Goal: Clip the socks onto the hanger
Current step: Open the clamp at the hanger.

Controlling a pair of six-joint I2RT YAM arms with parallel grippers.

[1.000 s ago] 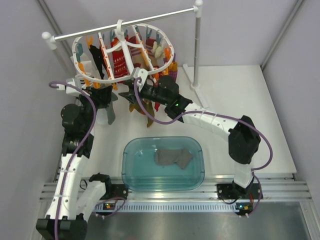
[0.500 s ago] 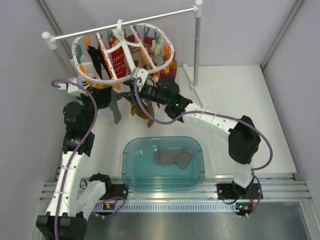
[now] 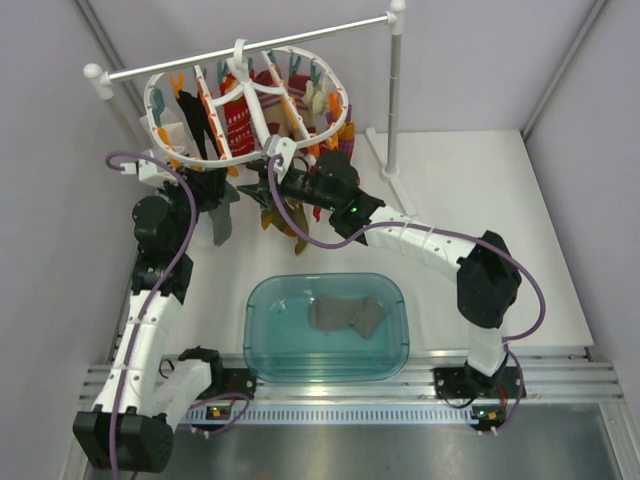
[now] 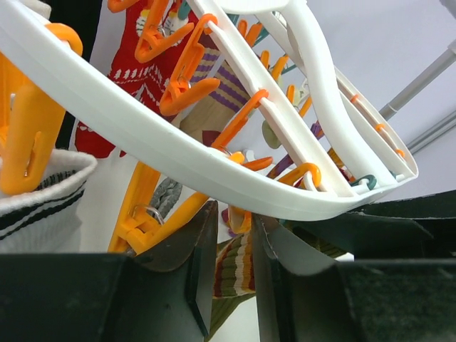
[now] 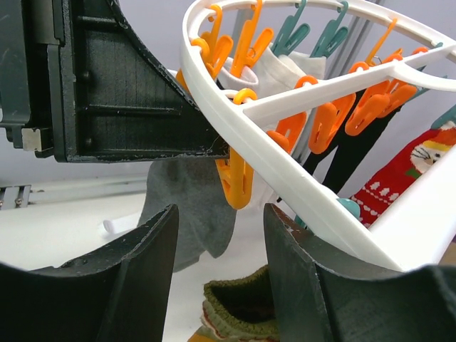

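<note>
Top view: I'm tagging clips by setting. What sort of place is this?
Probably a robot test booth staged for laundry: plain walls enclose a white table, a sock hanger hangs from a rail stand, and a blue tub holds a grey sock.

The hanger [image 3: 155, 100] hangs from the rail [image 3: 250, 45] at the far left of the table [image 3: 450, 200]. My left gripper [image 4: 235, 221] sits under its near-left rim and my right gripper [image 5: 221, 221] under its near rim. One sock [image 3: 222, 225] hangs between them, and the other sock [image 3: 345, 316] lies in the tub [image 3: 400, 345], nearer my bases.
</note>
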